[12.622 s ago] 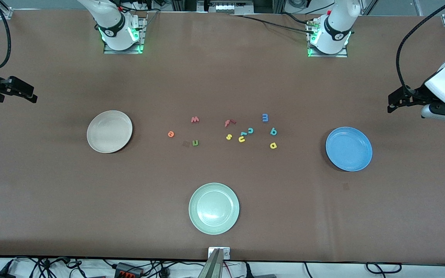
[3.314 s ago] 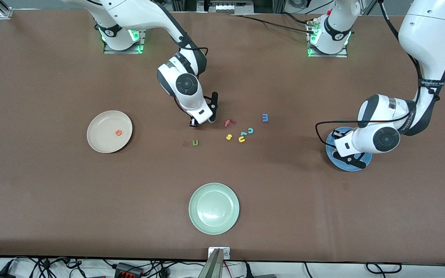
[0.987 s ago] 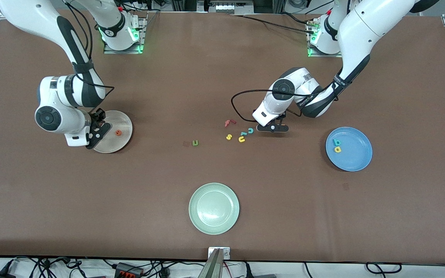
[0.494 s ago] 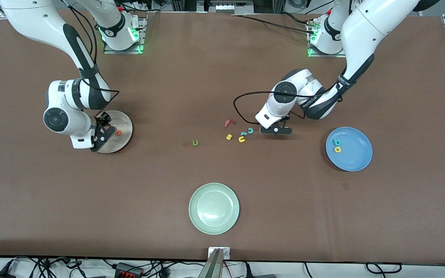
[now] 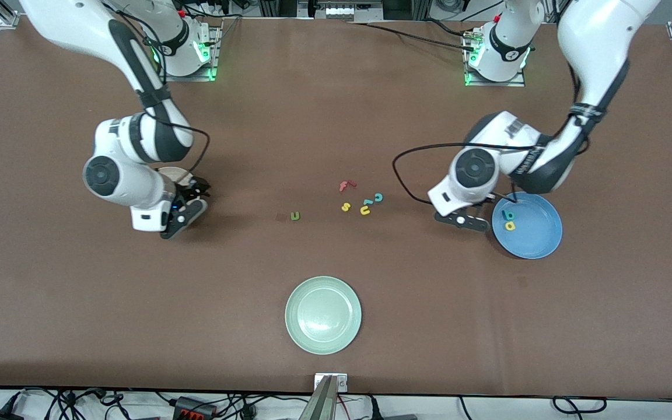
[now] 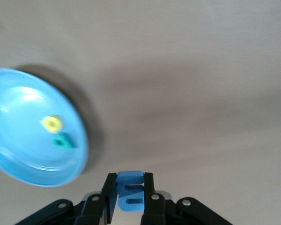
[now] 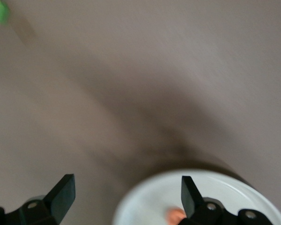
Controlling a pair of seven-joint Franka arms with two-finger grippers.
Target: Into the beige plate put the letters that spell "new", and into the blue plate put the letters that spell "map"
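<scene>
Blue "m" (image 6: 130,191) btwn left end effector (image 6: 129,199) fingers

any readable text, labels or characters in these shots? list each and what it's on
"n": green toy letter, on the table.
"f": red toy letter, on the table.
"s": yellow toy letter, on the table.
"u": second yellow letter, on the table.
"c": teal toy letter, on the table.
"a", "p": teal and yellow, in the blue plate.
"m": blue toy letter, in the left claw.
Print on the left arm's band: too small to read.

Left gripper (image 6: 130,206) carried blue "m" (image 6: 130,194) beside blue plate (image 5: 537,236), right gripper (image 7: 126,194) opened (emptied).
</scene>
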